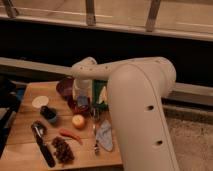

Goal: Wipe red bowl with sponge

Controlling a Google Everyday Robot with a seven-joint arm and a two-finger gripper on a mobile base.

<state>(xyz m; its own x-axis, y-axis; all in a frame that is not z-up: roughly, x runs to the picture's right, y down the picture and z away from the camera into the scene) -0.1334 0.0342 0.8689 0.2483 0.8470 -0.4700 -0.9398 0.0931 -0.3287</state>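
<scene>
The red bowl sits at the back of the wooden table, partly hidden by my arm. My gripper hangs over the bowl, close above the table. A small yellow-orange lump lies just in front of the gripper; I cannot tell whether it is the sponge. I cannot tell whether the gripper holds anything. My white arm fills the right side of the view and hides the table behind it.
A green packet stands right of the gripper. A white disc, a small dark cup, a black utensil, a red chili, a dark cluster, a fork and a blue cloth lie on the table.
</scene>
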